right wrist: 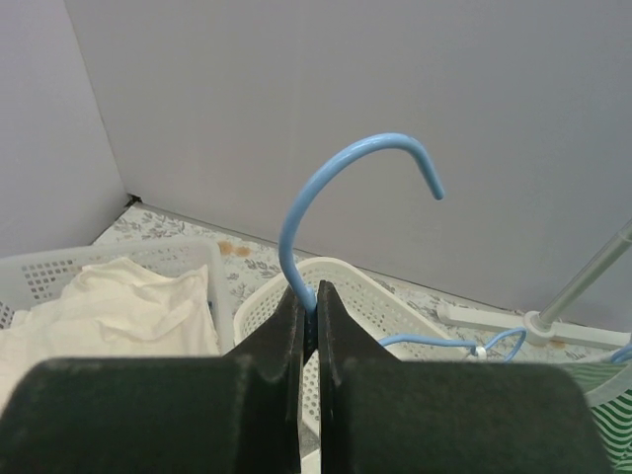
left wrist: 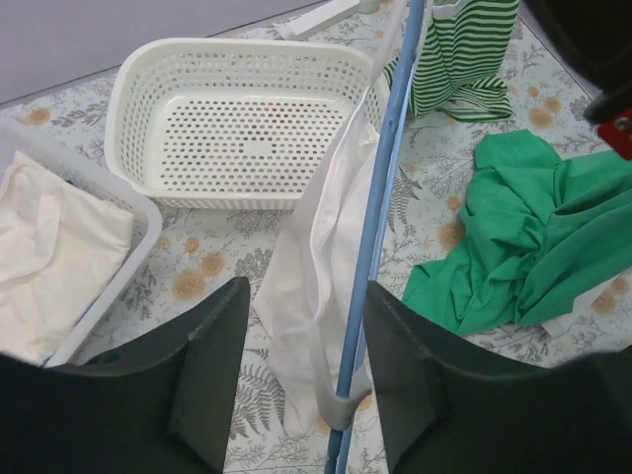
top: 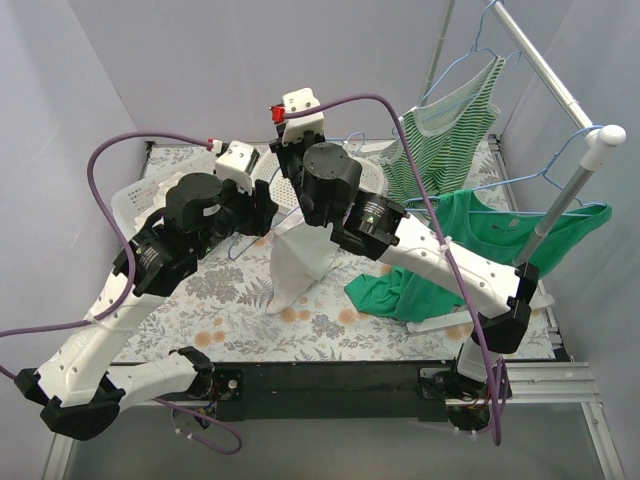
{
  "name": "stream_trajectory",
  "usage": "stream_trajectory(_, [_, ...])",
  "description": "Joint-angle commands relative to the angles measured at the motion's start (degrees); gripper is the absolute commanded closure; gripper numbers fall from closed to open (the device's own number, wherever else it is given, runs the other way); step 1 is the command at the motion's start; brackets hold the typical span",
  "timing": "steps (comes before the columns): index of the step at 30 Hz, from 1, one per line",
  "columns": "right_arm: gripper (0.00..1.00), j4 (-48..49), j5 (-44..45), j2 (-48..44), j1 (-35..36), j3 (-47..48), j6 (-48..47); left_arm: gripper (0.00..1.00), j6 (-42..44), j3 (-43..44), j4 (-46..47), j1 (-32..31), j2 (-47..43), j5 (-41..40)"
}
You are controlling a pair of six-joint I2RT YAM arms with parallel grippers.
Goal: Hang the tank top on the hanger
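Note:
The white tank top [left wrist: 314, 267] hangs limp beside the light-blue hanger [left wrist: 373, 247], above the table. One narrow strap [left wrist: 348, 407] loops round the hanger's wire. My left gripper [left wrist: 304, 380] is open, its jaws on either side of the wire and the strap without touching them. My right gripper [right wrist: 310, 314] is shut on the hanger at the base of its curved hook [right wrist: 348, 158] and holds it up. In the top view the tank top [top: 298, 262] drapes down between the left gripper [top: 262, 207] and the right gripper [top: 290, 163].
An empty white basket [left wrist: 138, 89] stands behind the tank top. A second basket [left wrist: 136, 222] at the left holds a cream-white bundle [left wrist: 49, 247]. A solid green top [left wrist: 523, 232] lies crumpled at the right. A striped top [top: 450, 130] and a green top [top: 500, 225] hang on the rack [top: 560, 205].

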Motion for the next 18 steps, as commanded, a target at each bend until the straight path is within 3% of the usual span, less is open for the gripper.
stream_trajectory(1, [0.99, 0.5, -0.4, -2.9, -0.2, -1.7, 1.0, 0.60, 2.7, -3.1, 6.2, 0.2, -3.0, -0.3])
stream_trajectory(2, [0.99, 0.5, -0.4, -3.1, -0.2, -2.1, 1.0, 0.67, 2.7, -4.7, 6.7, 0.2, -3.3, -0.4])
stream_trajectory(3, [0.99, 0.4, -0.4, -3.3, -0.2, -2.4, 1.0, 0.86, 2.6, -5.5, 7.1, 0.2, -4.1, -0.5])
stream_trajectory(5, [0.99, 0.3, -0.4, -3.7, -0.2, -3.2, 1.2, 1.00, 2.4, -7.6, 9.6, 0.2, -5.4, -1.1])
stream_trajectory(13, [0.97, -2.3, -3.8, -7.4, -0.1, -7.4, 4.7, 1.00, 1.8, -16.5, 16.5, 0.2, -11.2, 1.6])
stream_trajectory(16, [0.84, -3.4, -7.0, -10.1, -0.1, -10.9, 7.1, 1.00, 1.2, -18.0, 17.4, 0.2, -11.7, 1.8])
stream_trajectory(18, [0.70, -4.8, -9.4, -12.1, -0.1, -13.0, 8.3, 1.00, 0.5, -18.9, 18.5, 0.2, -12.4, 1.8])
